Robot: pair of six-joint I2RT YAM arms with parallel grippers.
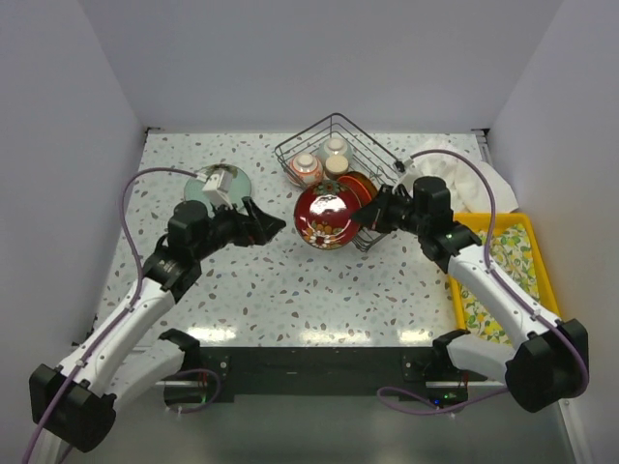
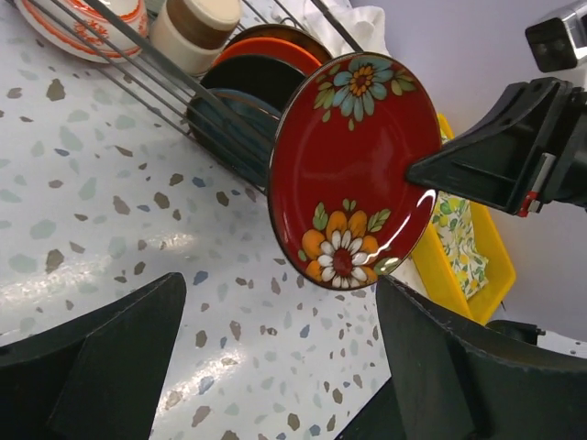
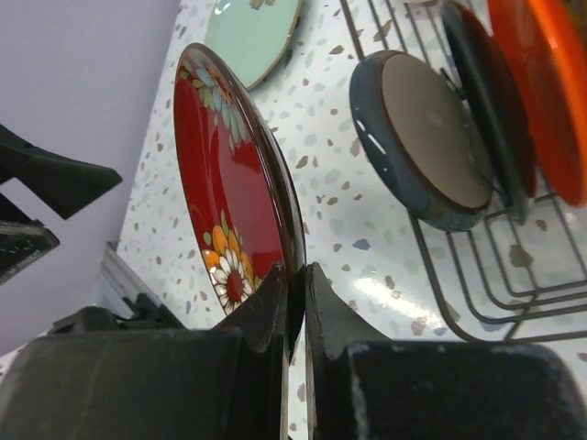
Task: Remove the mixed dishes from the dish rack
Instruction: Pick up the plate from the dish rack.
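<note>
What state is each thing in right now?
red floral plate, held by its rim, off the table
right gripper, shut on red floral plate
left gripper, open, touching nothing
dish rack, holding plates and cups
pale green plate, flat on the table

A speckled terrazzo tabletop [image 1: 290,290] is spread across the middle of the frame. At the right edge a yellow tray [image 1: 488,221] is set, lined with a floral-patterned sheet [image 1: 517,256]. Just above it, a crumpled white cloth [image 1: 484,184] is bunched.
</note>
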